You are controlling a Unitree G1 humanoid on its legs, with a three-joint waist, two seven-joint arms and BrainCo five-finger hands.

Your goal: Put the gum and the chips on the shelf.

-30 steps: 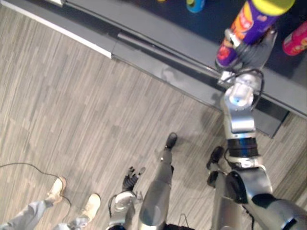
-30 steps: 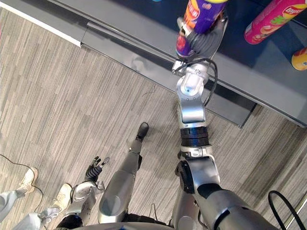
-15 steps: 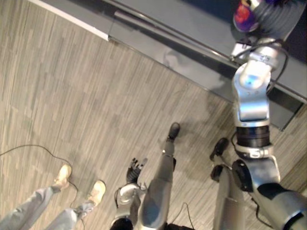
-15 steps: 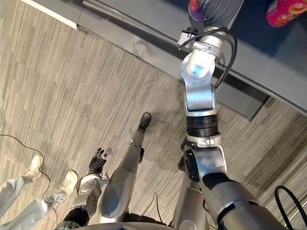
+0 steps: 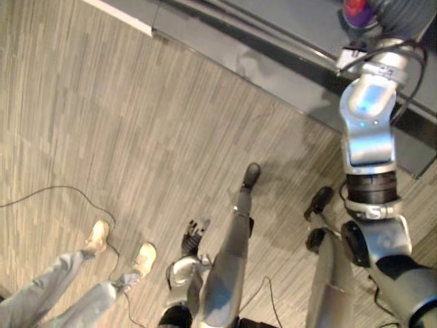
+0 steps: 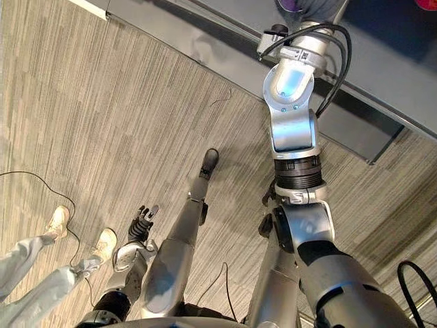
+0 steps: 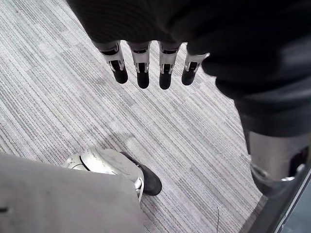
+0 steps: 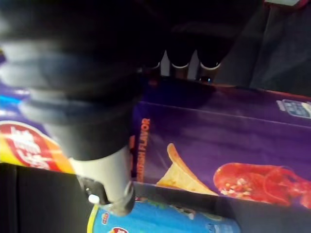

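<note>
A purple chips can (image 8: pixel 218 141) with a chip and lobster picture lies across my right hand (image 8: pixel 87 73), whose fingers (image 8: pixel 184 58) and thumb curl round it. From the head, only the can's bottom end (image 5: pixel 356 9) shows at the upper edge, over the dark shelf (image 6: pixel 205 20), with my right hand (image 5: pixel 403 14) stretched up to it. My left hand (image 5: pixel 193 236) hangs low beside me over the wood-look floor. Its fingers (image 7: pixel 142 73) are straight and hold nothing. I see no gum.
A blue can (image 8: pixel 160 221) lies on the shelf right beside the purple one. The edge of a pink can (image 6: pixel 427 3) shows at the far right of the shelf. A person's legs and pale shoes (image 5: pixel 99 236) stand on the floor at my left.
The camera has tipped down, so the shelf and cans have slid toward the upper edge. My right hand still grips the purple can. The person's feet have stepped slightly.
</note>
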